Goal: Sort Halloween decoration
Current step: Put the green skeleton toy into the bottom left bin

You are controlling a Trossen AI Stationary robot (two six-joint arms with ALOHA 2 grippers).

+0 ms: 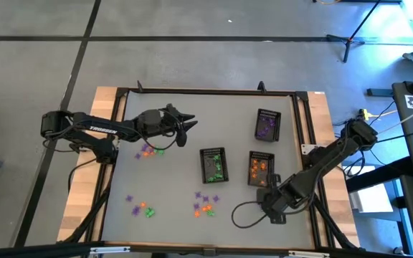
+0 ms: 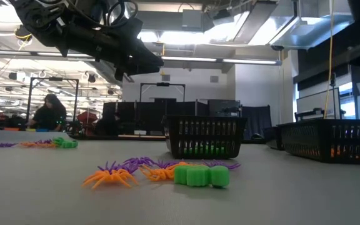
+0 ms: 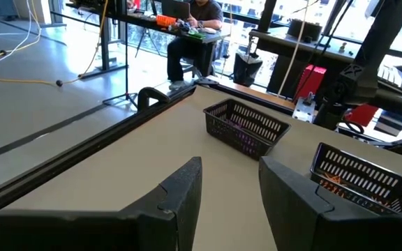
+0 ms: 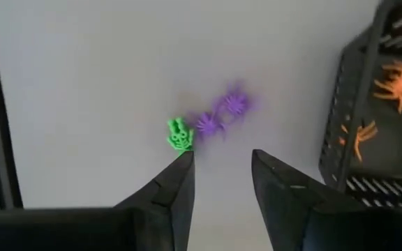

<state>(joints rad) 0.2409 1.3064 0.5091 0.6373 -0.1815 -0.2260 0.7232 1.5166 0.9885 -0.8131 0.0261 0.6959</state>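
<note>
The Halloween decoration lies as tiny orange, green and purple trinkets in piles on the table: one pile (image 1: pixel 149 150) below my left gripper, one (image 1: pixel 140 208) near the front left, one (image 1: pixel 206 205) near the front middle (image 2: pixel 167 172). More trinkets sit in three black mesh baskets. My left gripper (image 1: pixel 186 126) hangs open and about level above the table's far left part (image 3: pixel 230 164). My right gripper (image 1: pixel 269 208) points down near the front right, open and clear of the table (image 4: pixel 222 157). A green trinket (image 4: pixel 179 136) and purple ones (image 4: pixel 222 115) lie just beyond its fingertips.
The purple-filled basket (image 1: pixel 267 124) stands at the far right, the green-filled one (image 1: pixel 213 165) in the middle, the orange-filled one (image 1: pixel 261 169) right of it, close to my right gripper (image 4: pixel 386 104). A black cable loop (image 1: pixel 246 215) hangs from my right gripper's wrist. People sit beyond the table.
</note>
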